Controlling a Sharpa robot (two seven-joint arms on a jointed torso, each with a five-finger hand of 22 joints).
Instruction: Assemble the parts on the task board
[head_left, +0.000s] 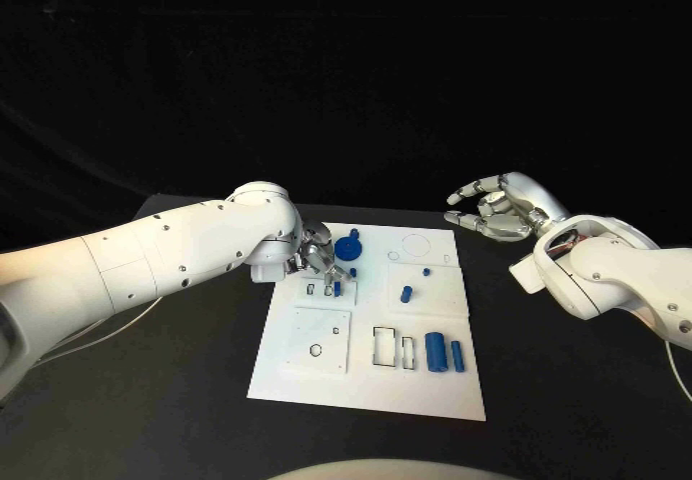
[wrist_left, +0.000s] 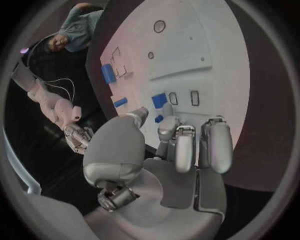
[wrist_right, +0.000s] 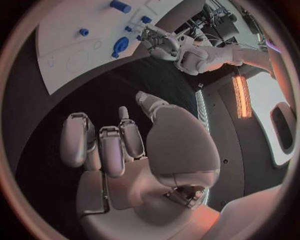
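Observation:
The white task board (head_left: 378, 385) lies in the middle of the black table. My left hand (head_left: 320, 258) hovers low over its far left corner, beside a round blue part (head_left: 351, 245). In the left wrist view its thumb and a finger (wrist_left: 167, 127) flank a small blue part (wrist_left: 159, 119); whether they grip it is unclear. A square blue part (wrist_left: 159, 100) stands next to two small slots. Other blue parts lie mid-board (head_left: 407, 294) and near the right edge (head_left: 436, 353). My right hand (head_left: 498, 208) hangs off the board's far right corner, fingers apart and loosely curved, holding nothing.
The board carries a round outline (head_left: 417, 243) at the back, a square inset with a small hole (head_left: 320, 340) at the front left, and rectangular slots (head_left: 387, 345) beside it. Black table (head_left: 577, 400) surrounds the board on all sides.

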